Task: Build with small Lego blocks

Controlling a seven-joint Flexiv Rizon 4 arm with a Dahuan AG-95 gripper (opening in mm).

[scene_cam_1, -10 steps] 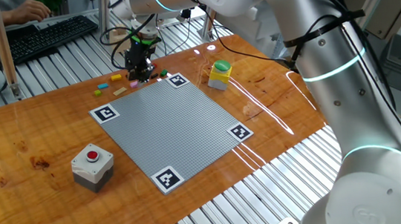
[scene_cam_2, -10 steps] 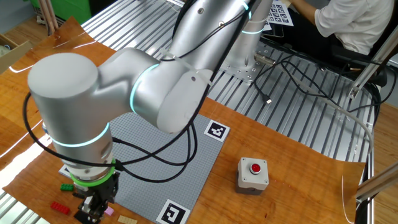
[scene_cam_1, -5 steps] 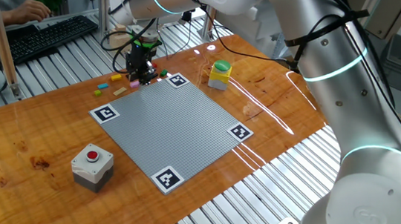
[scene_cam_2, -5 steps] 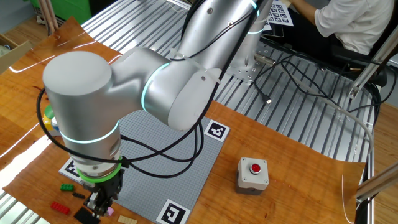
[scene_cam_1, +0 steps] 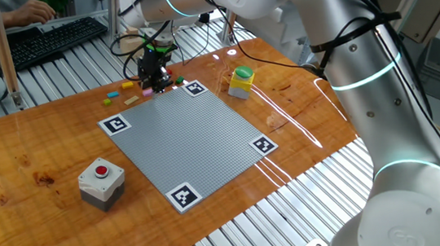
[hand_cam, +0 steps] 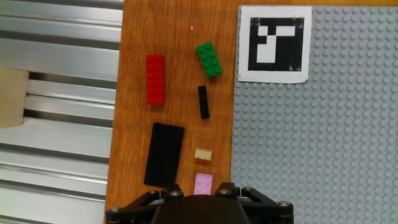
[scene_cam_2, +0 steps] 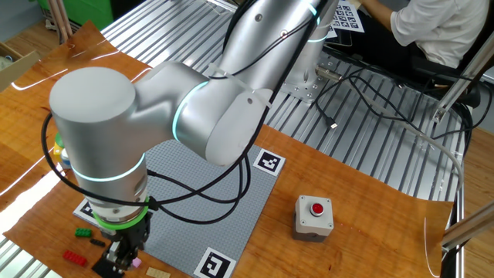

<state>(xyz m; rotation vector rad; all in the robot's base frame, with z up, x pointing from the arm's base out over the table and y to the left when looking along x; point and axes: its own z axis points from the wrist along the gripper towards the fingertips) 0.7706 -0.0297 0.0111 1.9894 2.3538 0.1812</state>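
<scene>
Looking down from the hand view, you see the pink brick (hand_cam: 203,184) at the bottom edge, right under the gripper (hand_cam: 199,198), just beside the grey baseplate (hand_cam: 311,143). Whether the fingers hold it, or how wide they stand, you cannot tell. On the wood beside it lie a wide black brick (hand_cam: 164,154), a small tan piece (hand_cam: 203,154), a thin black brick (hand_cam: 203,101), a red brick (hand_cam: 155,79) and a green brick (hand_cam: 209,60). In one fixed view the gripper (scene_cam_1: 155,82) points down at the plate's far edge.
</scene>
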